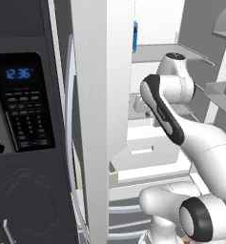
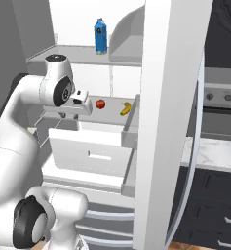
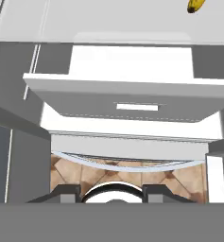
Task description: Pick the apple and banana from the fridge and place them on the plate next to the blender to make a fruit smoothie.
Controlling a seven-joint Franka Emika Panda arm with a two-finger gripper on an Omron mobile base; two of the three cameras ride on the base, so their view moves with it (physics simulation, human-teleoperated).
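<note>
The fridge stands open. On its middle shelf lie the red apple and, to its right, the yellow banana. My gripper hangs at the left end of that shelf, left of the apple and apart from it, pointing down over the pulled-out white drawer. In the hand view the gripper is open, its fingertips wide apart with nothing between them, and the banana's tip shows at the top right. The plate and the blender are out of view.
A blue carton stands on the upper shelf. The open fridge door rises close on the left, its edge left of the arm. A black microwave sits further left. Tiled floor lies below the drawer.
</note>
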